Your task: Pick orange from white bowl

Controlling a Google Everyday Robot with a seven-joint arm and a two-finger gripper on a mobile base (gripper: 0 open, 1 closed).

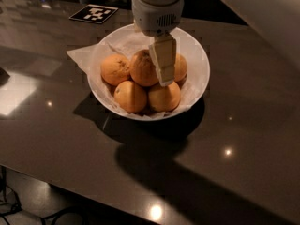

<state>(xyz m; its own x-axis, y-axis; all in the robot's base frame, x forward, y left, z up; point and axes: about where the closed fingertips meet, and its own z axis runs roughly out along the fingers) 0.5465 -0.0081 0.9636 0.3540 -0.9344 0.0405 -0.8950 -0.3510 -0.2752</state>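
Note:
The white bowl (199,62) stands on a dark table, lined with crumpled white paper and holding several orange fruits. The orange (142,69), larger and a deeper brownish-orange, lies on top in the middle. Paler fruits lie at the left (115,69), front left (130,96), front right (164,97) and right (180,67). My gripper (165,78) hangs from its white wrist above the bowl. In the picture it sits just right of the orange, between it and the right fruit, partly hiding that fruit.
A black-and-white tag marker (93,13) lies on the table behind the bowl at the left. A corner of the paper (79,55) sticks out over the bowl's left rim. The table's front edge (70,191) runs along the lower left.

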